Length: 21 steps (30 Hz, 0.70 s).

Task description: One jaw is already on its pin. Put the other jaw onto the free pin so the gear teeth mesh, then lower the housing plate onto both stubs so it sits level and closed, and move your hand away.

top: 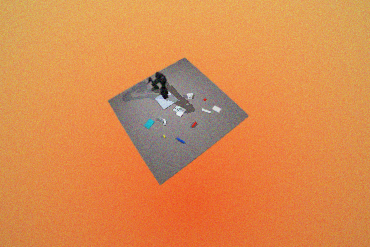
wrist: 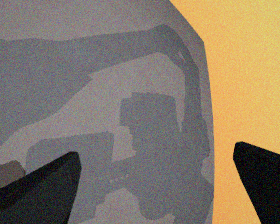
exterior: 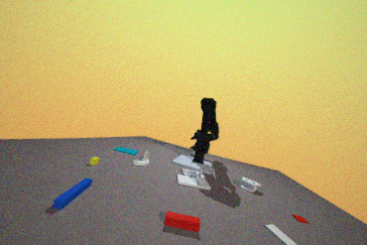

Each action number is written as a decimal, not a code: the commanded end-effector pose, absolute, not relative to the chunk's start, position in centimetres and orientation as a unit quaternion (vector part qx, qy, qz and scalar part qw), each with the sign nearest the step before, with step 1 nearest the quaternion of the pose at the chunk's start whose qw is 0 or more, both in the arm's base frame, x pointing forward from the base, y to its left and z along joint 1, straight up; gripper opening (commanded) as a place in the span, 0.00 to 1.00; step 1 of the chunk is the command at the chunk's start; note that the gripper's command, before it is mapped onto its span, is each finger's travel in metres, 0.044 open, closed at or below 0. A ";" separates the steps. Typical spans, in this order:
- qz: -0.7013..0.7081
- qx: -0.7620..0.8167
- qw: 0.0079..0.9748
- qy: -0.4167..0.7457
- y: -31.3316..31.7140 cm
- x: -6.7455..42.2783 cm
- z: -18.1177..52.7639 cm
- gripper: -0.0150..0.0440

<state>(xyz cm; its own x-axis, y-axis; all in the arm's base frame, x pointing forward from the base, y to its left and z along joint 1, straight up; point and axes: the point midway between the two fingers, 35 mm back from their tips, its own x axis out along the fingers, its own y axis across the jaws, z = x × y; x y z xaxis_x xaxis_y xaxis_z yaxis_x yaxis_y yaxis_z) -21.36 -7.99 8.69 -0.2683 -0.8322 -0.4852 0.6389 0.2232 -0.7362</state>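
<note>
A white base [top: 179,113] [exterior: 185,183] with small raised parts lies near the middle of the grey floor; the pins, teeth and seated jaw are too small to tell apart. A pale flat plate [top: 162,102] [exterior: 182,160] lies beside it, near the black arm. A small white part [top: 164,122] [exterior: 141,163] with an upright piece stands apart on one side. Another white part [top: 190,96] [exterior: 250,183] stands on the other side. Which is the loose jaw or the housing plate I cannot tell. My gripper [wrist: 159,157] is open and empty, with none of these parts between its fingers.
The black arm [top: 159,81] [exterior: 208,113] stands tall. Around lie a teal slab [top: 149,124] [exterior: 126,151], a yellow piece [exterior: 94,161], a blue bar [top: 180,140] [exterior: 72,193], a red block [top: 194,125] [exterior: 182,221] and a white strip [exterior: 280,235]. Shadows cross the wrist view.
</note>
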 end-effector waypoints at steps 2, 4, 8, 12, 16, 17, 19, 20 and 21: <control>-0.617 -0.094 0.597 0.505 -7.9 -21.4 8.7 1.00; -0.625 -0.082 0.593 0.501 -7.5 -21.6 8.7 1.00; -0.649 -0.046 0.578 0.492 -6.1 -22.2 8.6 1.00; -0.672 -0.011 0.558 0.486 -4.3 -22.8 8.6 1.00; -0.700 0.030 0.531 0.477 -2.0 -23.4 8.6 1.00; -0.706 0.041 0.524 0.475 -1.4 -23.5 8.6 1.00; -0.719 0.061 0.509 0.469 -0.2 -23.7 8.6 1.00; -0.725 0.071 0.502 0.466 0.4 -23.8 8.6 1.00; -0.732 0.081 0.494 0.463 1.0 -23.8 8.6 1.00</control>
<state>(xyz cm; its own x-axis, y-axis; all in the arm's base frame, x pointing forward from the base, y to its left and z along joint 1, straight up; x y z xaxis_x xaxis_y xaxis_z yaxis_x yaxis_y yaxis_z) -23.57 -0.87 8.58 -0.4609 -0.6906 -0.5573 0.7813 -0.0179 -0.6239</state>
